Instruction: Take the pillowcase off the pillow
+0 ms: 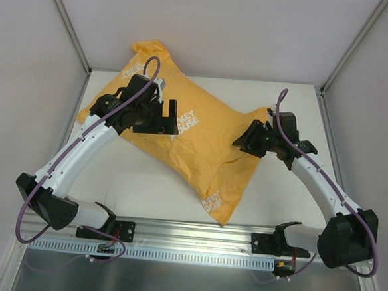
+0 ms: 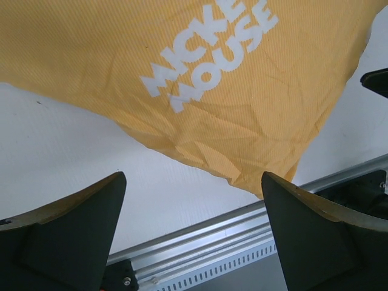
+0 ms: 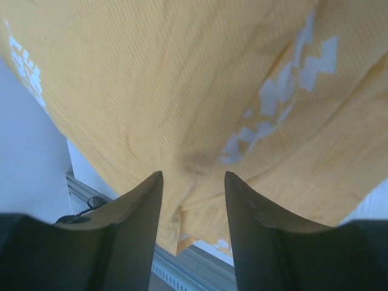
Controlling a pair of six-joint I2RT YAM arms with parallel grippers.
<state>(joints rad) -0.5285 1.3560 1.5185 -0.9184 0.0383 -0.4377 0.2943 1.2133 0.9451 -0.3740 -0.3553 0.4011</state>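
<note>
Pillowcase (image 1: 200,146), puffy with the pillow hidden inside, lies on the table (image 1: 145,182), the left gripper (image 2: 193,176) hangs over it spread wide, the right gripper (image 3: 194,176) is half spread over a fold, so I think pinching the cloth comes next.

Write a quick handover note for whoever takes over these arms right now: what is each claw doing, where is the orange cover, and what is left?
Left gripper: open, empty, above the pillowcase.
Right gripper: fingers half open above a fold at the pillowcase's right edge; not holding it.
Pillowcase lies plump and diagonal on the table, logo side up. No pillow shows, so it is probably inside.
Done: nothing visible. Left: grip the cover and pull it off.
</note>
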